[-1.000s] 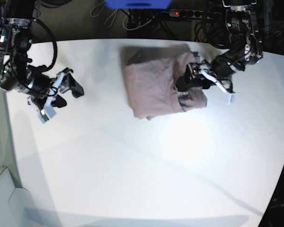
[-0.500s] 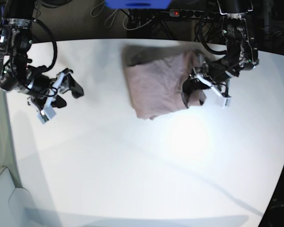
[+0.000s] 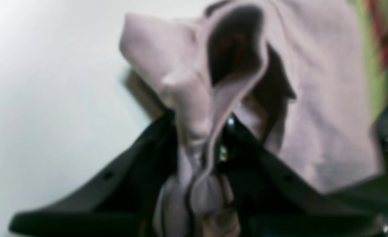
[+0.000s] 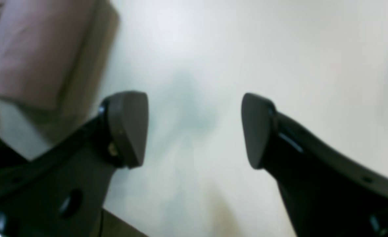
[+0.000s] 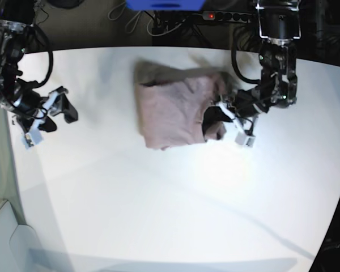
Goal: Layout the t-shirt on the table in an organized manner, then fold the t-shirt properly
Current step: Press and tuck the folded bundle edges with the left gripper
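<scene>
The mauve-pink t-shirt (image 5: 170,107) lies folded in a rough rectangle at the back middle of the white table (image 5: 158,198). My left gripper (image 5: 220,120) is at the shirt's right edge, shut on a bunched fold of it. In the left wrist view the fabric (image 3: 312,98) rises from between the black jaws of the left gripper (image 3: 199,138), with a hem looping up. My right gripper (image 5: 45,122) is open and empty near the table's left edge, far from the shirt. In the right wrist view its fingers (image 4: 128,128) stand wide apart over bare table (image 4: 279,49), with shirt fabric (image 4: 33,49) at the upper left.
A black power strip (image 5: 226,17) with a red light, cables and a blue object (image 5: 164,4) lie beyond the table's back edge. The table's left edge curves close to my right arm. A dark floor shows at the far right.
My left gripper has moved left and toward the front, dragging the shirt's right edge; the whole shirt has shifted left. My right arm has drawn back toward the left edge.
</scene>
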Controlling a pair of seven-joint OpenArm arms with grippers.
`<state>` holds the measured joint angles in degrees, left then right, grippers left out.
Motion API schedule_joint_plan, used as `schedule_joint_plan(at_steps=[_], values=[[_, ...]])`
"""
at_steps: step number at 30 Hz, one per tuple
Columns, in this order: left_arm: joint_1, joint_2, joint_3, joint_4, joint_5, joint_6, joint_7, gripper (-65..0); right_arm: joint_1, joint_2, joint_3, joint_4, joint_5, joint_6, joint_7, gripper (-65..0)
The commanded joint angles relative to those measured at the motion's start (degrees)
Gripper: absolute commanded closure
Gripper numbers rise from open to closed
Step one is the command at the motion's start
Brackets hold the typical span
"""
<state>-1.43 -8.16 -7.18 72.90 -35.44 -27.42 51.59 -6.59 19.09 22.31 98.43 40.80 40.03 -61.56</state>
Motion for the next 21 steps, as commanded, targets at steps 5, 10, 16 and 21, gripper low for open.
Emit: schedule_joint_plan(at_steps=[5,10,16,21], values=[[-6.9,-2.4,10.5,-0.1,12.6,1.5,3.7,-0.1,-0.7,1.5,8.4,0.6,0.6,0.0,0.8,-44.4],[-14.5,-5.4,25.9,0.2,21.3,1.4,3.0,-0.1,-2.9,1.4,15.5,0.6,0.7,0.0,0.8,-44.4],[-24.6,-5.3,46.4,-0.2,30.9,1.4,-1.0,-0.1,-5.9,1.2,19.2,0.8,0.7,0.0,0.8,-44.4],[-29.4,-2.7,55.3,-0.2,32.4,1.4,-5.2,-0.1,-7.5,1.1,22.0,1.0,0.7,0.0,0.8,-44.4]])
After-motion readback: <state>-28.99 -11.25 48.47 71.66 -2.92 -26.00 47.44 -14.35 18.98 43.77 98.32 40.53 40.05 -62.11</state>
